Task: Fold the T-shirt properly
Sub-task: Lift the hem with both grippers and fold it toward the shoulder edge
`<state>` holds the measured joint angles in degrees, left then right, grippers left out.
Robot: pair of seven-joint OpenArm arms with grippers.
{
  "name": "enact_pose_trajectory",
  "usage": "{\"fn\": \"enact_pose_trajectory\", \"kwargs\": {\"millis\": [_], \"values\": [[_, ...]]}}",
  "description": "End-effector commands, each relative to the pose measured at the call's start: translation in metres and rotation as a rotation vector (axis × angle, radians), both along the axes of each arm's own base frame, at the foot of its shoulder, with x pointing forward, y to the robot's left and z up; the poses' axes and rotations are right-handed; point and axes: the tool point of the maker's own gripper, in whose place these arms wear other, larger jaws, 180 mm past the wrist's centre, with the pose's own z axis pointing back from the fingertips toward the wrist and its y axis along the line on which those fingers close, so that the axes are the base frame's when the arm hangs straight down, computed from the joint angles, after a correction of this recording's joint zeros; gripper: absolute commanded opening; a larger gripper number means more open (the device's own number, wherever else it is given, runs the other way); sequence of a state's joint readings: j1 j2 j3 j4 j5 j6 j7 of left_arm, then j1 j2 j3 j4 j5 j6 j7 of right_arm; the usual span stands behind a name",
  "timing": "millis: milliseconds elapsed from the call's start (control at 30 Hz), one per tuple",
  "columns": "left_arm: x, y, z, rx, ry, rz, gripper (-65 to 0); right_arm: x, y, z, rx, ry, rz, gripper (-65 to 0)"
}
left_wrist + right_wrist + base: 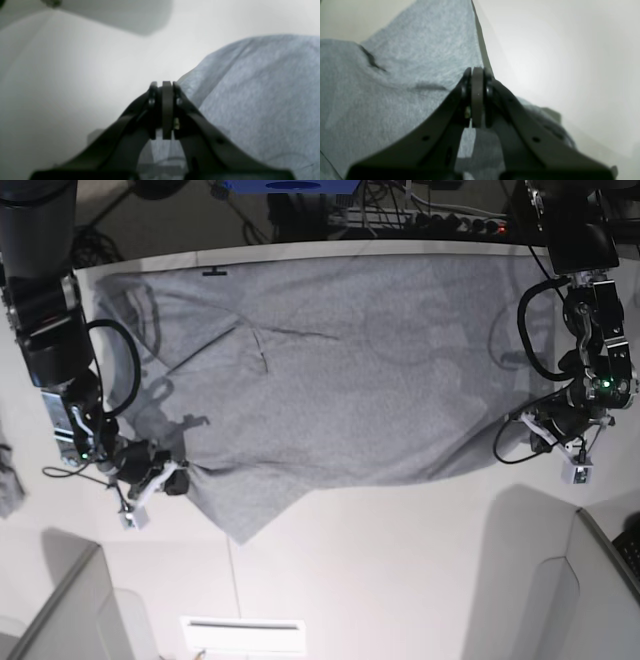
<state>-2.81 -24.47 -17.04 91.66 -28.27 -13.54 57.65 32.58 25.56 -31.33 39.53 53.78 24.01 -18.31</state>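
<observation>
White table (pixel 400 560) surface is largely covered by the T-shirt (pixel 340 370), which is spread out with its near edge lifted and creased, its plain grey side up and one corner drawn to a point toward the near edge. The right gripper (pixel 178 478) is seen clenched at the shirt's edge on one side. The left gripper (pixel 522 423) is clenched at the opposite edge; whether cloth is pinched cannot be told.
</observation>
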Motion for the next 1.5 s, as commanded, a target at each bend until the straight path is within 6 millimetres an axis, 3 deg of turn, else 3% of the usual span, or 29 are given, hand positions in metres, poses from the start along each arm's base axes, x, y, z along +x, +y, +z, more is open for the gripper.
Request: {"fn": "enact_pose_trajectory", "kwargs": {"millis": [0,100,333,567,867,1033,1233,1467], "values": [[0.009,0.004,0.021,0.023,-0.066,-0.009,-65.0,0.016,-0.005,0.022,0.012,-0.060,-0.011,-65.0],[0.003,-0.001,0.021,0.028,-0.065,-0.023,-65.0,0.012,-0.003,0.019,0.015,-0.056,-0.005,-65.0],[0.000,-0.027,0.025,-0.154,-0.090,-0.058,-65.0,0.006,-0.005,0.045,0.048,-0.120,0.008,-65.0],[-0.007,-0.026,0.020,-0.155,-0.075,-0.054,-65.0,-0.007,-0.019,0.046,0.059,-0.109,-0.020,-65.0],[-0.026,-0.010,0.054,-0.097,-0.083,-0.030,-65.0,-0.022,-0.014,0.042,0.041,-0.078,0.025,-65.0],[-0.035,-0.008,0.047,-0.093,-0.059,-0.024,-65.0,-0.029,-0.002,0.048,0.044,-0.082,0.067,-65.0],[-0.039,-0.011,0.050,-0.077,-0.061,-0.040,-65.0,-0.031,-0.024,0.064,0.053,-0.085,0.013,-65.0],[-0.057,-0.022,0.049,-0.049,-0.046,-0.078,-65.0,-0.042,-0.026,0.055,0.044,-0.050,0.018,-65.0]]}}
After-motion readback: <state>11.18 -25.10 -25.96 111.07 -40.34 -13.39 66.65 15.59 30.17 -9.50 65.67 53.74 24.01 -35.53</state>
